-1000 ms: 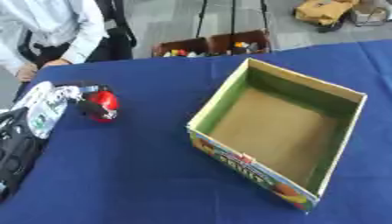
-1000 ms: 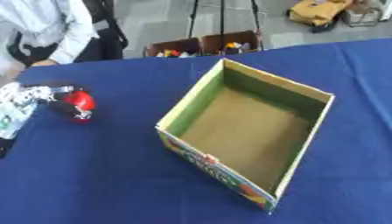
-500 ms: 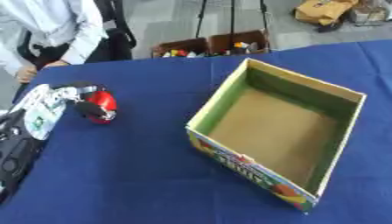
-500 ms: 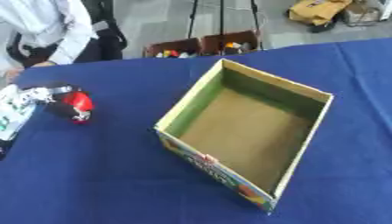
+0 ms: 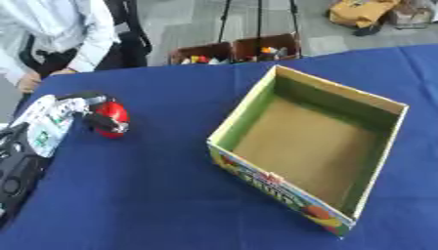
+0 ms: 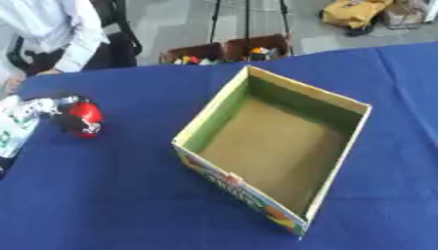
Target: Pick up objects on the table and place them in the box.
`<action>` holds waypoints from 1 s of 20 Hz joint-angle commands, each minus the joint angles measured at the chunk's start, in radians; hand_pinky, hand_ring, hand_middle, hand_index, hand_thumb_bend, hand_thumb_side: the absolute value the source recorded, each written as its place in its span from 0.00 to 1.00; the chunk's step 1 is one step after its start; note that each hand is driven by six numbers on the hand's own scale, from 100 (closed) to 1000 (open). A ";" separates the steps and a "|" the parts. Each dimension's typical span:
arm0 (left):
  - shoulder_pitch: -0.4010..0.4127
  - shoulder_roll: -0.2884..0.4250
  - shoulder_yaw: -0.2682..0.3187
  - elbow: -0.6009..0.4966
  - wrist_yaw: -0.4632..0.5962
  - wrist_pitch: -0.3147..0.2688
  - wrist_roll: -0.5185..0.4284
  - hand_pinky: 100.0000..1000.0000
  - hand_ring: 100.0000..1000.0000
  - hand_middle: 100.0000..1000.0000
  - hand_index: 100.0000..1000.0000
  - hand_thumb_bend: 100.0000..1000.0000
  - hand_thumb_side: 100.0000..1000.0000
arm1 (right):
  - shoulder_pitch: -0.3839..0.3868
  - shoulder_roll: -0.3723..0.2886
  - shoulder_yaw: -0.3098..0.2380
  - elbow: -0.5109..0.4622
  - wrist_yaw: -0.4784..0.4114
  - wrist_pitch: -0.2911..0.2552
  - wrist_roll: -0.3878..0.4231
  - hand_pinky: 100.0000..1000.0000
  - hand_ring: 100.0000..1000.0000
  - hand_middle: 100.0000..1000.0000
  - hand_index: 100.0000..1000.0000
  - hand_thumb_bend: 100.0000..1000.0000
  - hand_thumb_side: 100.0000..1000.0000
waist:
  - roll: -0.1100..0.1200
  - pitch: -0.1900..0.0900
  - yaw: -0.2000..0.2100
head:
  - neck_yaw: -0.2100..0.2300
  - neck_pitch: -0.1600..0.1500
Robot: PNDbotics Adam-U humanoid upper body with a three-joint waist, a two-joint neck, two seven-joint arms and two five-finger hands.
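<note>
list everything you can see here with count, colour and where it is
box: one, open cardboard with green inner walls and a printed front, right of centre on the table, nothing in it
red object: one, red, rounded, left part of the table
table: one, blue cloth
bins: two, brown, on the floor beyond the far edge, holding small coloured things
left hand: one, white and black, at the left edge, dark fingers curled round the red object
right hand: not in view

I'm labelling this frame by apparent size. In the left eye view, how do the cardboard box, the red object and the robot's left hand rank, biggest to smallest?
1. cardboard box, by far the largest.
2. left hand, partly cut off by the view's left edge, so its full extent is unsure.
3. red object, smallest, with the hand's fingers curled round it.
</note>
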 commanded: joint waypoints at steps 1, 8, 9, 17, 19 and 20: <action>-0.015 0.026 0.006 -0.024 -0.007 -0.003 0.027 0.38 0.47 0.83 0.85 0.00 0.43 | -0.007 -0.019 -0.012 -0.012 -0.012 0.004 -0.004 0.69 0.75 0.74 0.80 0.00 1.00 | -0.003 -0.031 0.004 | -0.003 0.004; -0.019 0.028 0.001 -0.054 -0.041 0.007 0.079 0.37 0.45 0.79 0.75 0.00 0.36 | -0.006 -0.018 -0.014 -0.012 -0.018 0.004 -0.009 0.69 0.75 0.74 0.80 0.00 1.00 | -0.001 -0.046 0.006 | -0.003 0.011; -0.019 0.028 0.001 -0.057 -0.040 0.007 0.083 0.37 0.45 0.78 0.75 0.00 0.36 | -0.006 -0.018 -0.015 -0.012 -0.018 0.004 -0.010 0.69 0.75 0.74 0.80 0.00 1.00 | -0.001 -0.048 0.006 | -0.004 0.012; -0.036 0.032 -0.008 -0.143 -0.018 -0.004 0.105 0.38 0.43 0.78 0.72 0.00 0.36 | -0.002 -0.017 -0.015 -0.012 -0.022 0.010 -0.011 0.69 0.75 0.74 0.80 0.00 1.00 | 0.000 -0.069 0.015 | -0.012 0.032; -0.046 0.035 -0.016 -0.185 -0.010 -0.015 0.107 0.38 0.42 0.77 0.72 0.00 0.36 | -0.002 -0.016 -0.014 -0.012 -0.024 0.011 -0.010 0.69 0.75 0.74 0.80 0.00 1.00 | 0.001 -0.077 0.019 | -0.019 0.041; -0.051 0.037 -0.021 -0.209 -0.008 -0.021 0.107 0.38 0.42 0.77 0.73 0.00 0.36 | -0.001 -0.016 -0.013 -0.012 -0.025 0.011 -0.009 0.69 0.75 0.74 0.80 0.00 1.00 | 0.001 -0.081 0.020 | -0.022 0.045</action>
